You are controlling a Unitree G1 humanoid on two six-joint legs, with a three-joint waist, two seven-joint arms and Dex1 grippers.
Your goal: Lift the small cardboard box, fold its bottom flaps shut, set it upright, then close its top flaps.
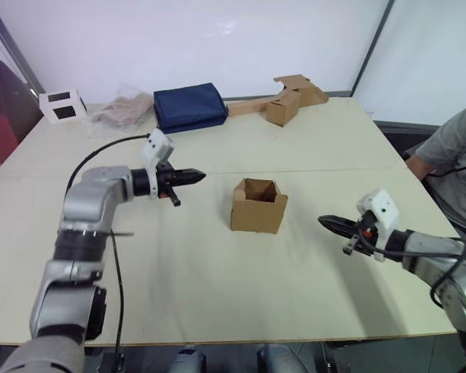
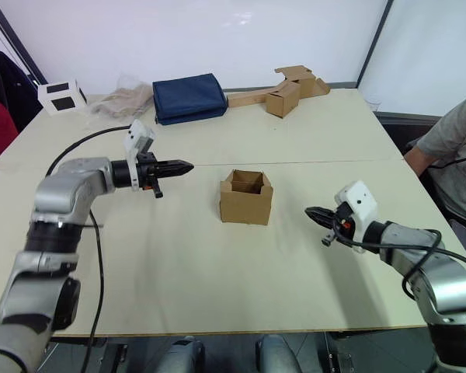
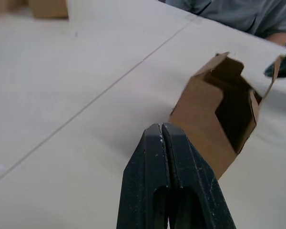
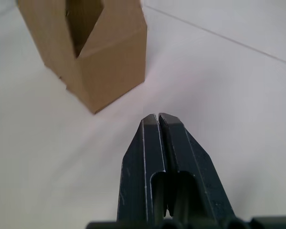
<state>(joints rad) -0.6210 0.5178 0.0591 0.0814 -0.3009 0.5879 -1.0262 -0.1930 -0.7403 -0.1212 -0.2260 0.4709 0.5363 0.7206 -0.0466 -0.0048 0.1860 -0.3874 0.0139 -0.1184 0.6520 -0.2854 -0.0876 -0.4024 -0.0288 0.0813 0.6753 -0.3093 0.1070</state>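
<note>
The small cardboard box [image 1: 258, 206] stands upright on the middle of the table, its top open with the flaps raised. My left gripper [image 1: 200, 176] hovers to its left, shut and empty, tips pointing toward the box about a hand's width away. My right gripper [image 1: 323, 221] is to the box's right, also shut and empty, its tips aimed at the box. The left wrist view shows the box [image 3: 219, 109] beyond the closed fingers [image 3: 164, 143]. In the right wrist view the box [image 4: 93, 52] lies ahead of the closed fingers [image 4: 158, 125].
At the table's far edge lie a dark blue folded bag [image 1: 189, 107], a crumpled clear plastic bag [image 1: 123, 109], a white cube with black squares [image 1: 62, 105], and a smaller cardboard cube on a long cardboard strip [image 1: 283, 99]. A person in grey sits at the right [image 1: 458, 151].
</note>
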